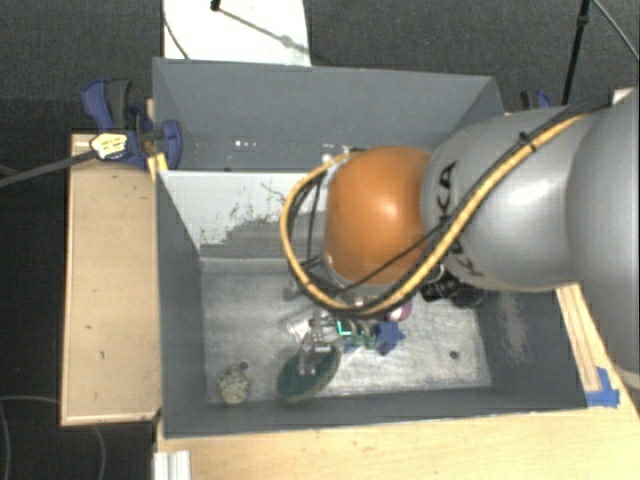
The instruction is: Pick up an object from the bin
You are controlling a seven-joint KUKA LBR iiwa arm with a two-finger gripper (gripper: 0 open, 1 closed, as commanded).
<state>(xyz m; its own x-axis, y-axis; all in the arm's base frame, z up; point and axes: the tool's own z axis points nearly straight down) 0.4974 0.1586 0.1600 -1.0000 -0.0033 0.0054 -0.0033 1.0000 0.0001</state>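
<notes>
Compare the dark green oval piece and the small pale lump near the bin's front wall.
Colour: the dark green oval piece is dark; the small pale lump is light greyish. Size: the oval piece is clearly larger than the lump. Place: the oval piece lies by the gripper; the lump sits apart, to the view's left. Both rest on the bin floor near the front wall.
</notes>
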